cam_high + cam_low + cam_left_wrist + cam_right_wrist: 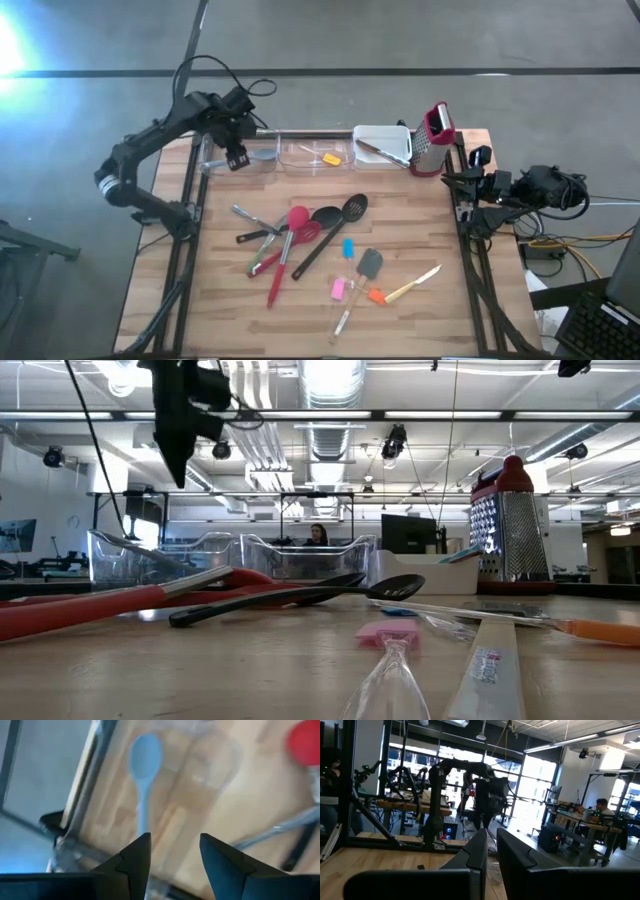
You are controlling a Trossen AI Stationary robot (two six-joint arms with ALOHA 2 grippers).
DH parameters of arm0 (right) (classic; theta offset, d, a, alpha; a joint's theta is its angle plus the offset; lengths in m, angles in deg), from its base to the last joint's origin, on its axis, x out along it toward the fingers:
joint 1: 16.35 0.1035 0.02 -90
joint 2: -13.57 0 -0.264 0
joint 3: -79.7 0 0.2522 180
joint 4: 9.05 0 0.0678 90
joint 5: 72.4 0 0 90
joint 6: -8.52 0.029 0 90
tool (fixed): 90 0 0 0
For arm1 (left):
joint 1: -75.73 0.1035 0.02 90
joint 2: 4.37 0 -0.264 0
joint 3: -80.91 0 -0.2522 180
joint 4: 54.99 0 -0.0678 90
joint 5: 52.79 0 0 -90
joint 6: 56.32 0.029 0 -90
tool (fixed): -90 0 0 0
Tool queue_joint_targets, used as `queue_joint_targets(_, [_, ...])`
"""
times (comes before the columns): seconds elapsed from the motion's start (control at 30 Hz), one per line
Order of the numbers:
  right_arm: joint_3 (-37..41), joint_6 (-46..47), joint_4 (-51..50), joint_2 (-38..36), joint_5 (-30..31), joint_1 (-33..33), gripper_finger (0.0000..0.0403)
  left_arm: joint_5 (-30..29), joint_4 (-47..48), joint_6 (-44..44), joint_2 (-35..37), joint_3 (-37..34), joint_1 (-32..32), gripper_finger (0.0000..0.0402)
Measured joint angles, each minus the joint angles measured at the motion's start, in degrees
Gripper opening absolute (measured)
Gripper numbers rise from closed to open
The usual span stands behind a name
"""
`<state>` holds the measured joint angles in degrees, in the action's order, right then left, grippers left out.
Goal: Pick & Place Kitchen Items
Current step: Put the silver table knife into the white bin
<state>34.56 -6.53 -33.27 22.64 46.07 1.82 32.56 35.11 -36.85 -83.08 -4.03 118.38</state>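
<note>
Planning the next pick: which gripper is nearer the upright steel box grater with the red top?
Right. The right gripper waits at the table's right edge, just beside the grater; the left gripper hovers over the clear tubs, far across.

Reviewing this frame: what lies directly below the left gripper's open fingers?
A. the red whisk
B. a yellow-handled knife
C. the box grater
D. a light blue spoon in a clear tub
D: the left wrist view shows the light blue spoon lying in the clear tub beneath the left gripper.

Left gripper [236, 160] raised, jaws apart; right gripper [449, 181] parked, jaws closed.
</note>
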Motion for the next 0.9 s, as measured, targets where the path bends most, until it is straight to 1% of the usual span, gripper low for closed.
queue_joint_targets(0.13, [0.0,0.0,0.0,0.0,0.0,0.0,0.0034,1.1,1.8,-0.2,3.4,0.0,-6.5,0.0174])
queue_joint_targets(0.27, [0.0,0.0,0.0,0.0,0.0,0.0,0.0034,1.1,2.7,-1.1,5.9,-1.2,-15.5,0.0174])
queue_joint_targets(0.4, [0.0,0.0,0.0,0.0,0.0,0.0,0.0034,0.8,3.1,-1.1,7.8,-4.7,-25.6,0.0174])
queue_joint_targets(0.53, [0.0,0.0,0.0,0.0,0.0,0.0,0.0034,-2.3,2.8,-0.3,9.0,-9.8,-33.4,0.0174])
queue_joint_targets(0.67, [0.0,0.0,0.0,0.0,0.0,0.0,0.0034,-5.5,2.2,0.4,9.1,-16.2,-37.5,0.0174])
queue_joint_targets(0.73, [0.0,0.0,0.0,0.0,0.0,0.0,0.0034,-7.0,0.8,0.4,9.0,-19.6,-38.1,0.0174])
queue_joint_targets(0.9, [0.0,0.0,0.0,0.0,0.0,0.0,0.0034,-7.4,-6.0,3.4,8.8,-28.4,-38.3,0.0174])
